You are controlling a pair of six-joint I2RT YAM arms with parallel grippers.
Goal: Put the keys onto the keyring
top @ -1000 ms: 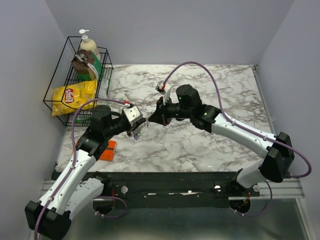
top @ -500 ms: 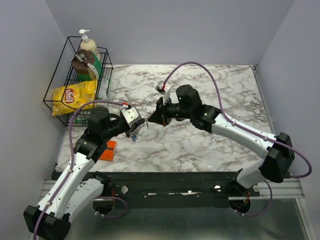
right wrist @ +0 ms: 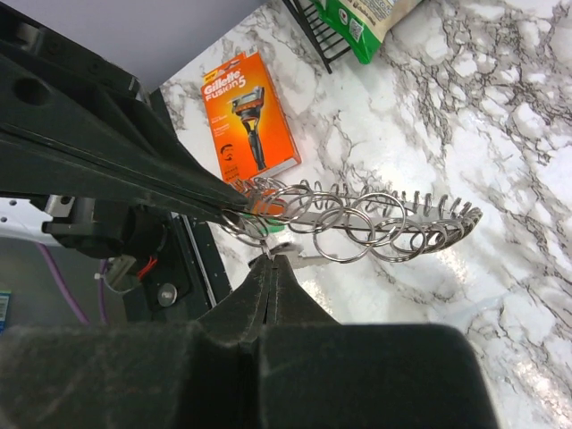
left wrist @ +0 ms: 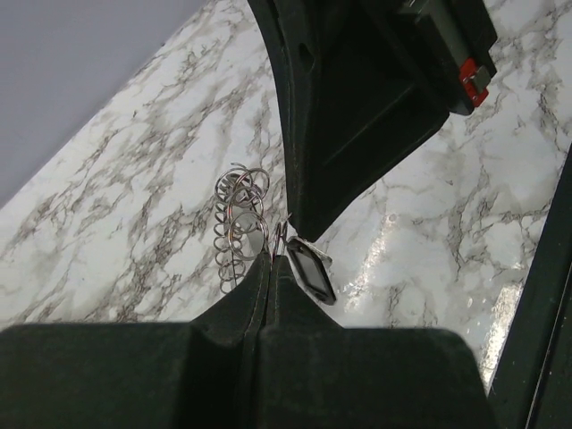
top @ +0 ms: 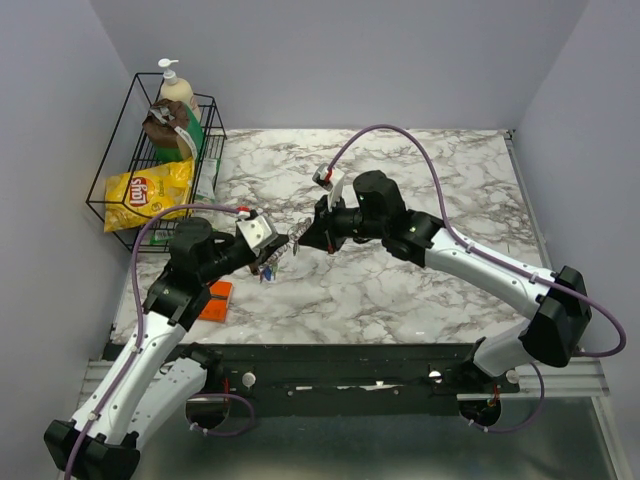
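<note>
- The orange razor pack (right wrist: 250, 116) lay flat on the marble table (right wrist: 500, 116). It bore "Gillette" in white script with "FUSION5" just under it, above a picture of a razor. In the right wrist view the words ran tilted.
- In the top view the same pack showed only as an orange patch, its lettering too small to read.
- The yellow crisp bag (top: 150, 190) in the wire basket (top: 112, 140) carried a round red logo with white letters, just legible as "Lay's".
- The green packet (right wrist: 357, 18) had a white panel of dark print, too fine to read.
- The pump bottle (top: 178, 92) showed no readable label.
</note>
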